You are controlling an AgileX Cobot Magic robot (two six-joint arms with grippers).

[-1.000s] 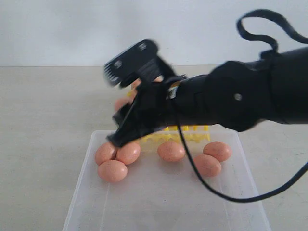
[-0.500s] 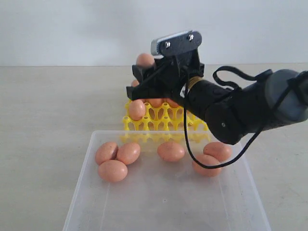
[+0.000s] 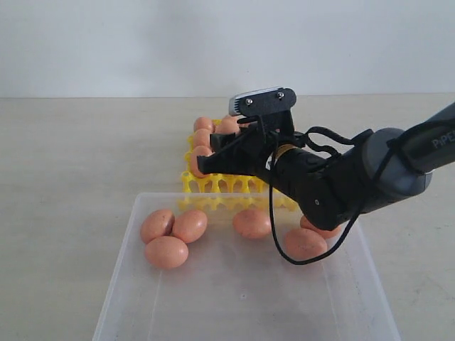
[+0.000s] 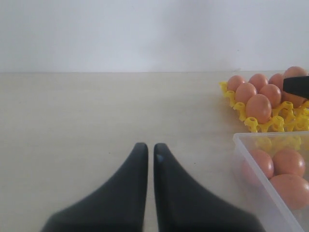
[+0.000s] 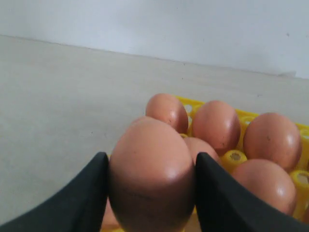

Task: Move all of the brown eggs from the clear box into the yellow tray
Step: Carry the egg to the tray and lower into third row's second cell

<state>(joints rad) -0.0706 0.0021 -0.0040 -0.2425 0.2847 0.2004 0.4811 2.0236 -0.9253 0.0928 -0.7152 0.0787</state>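
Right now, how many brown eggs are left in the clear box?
6 brown eggs in the clear box: three clustered left, one mid-back, two right, one partly behind the arm; others may be hidden there.

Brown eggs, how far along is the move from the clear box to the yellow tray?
Done: several brown eggs already sit in the yellow tray. In hand: the right gripper holds one egg at the tray. Left: six eggs lie in the clear box, one partly hidden behind the arm.
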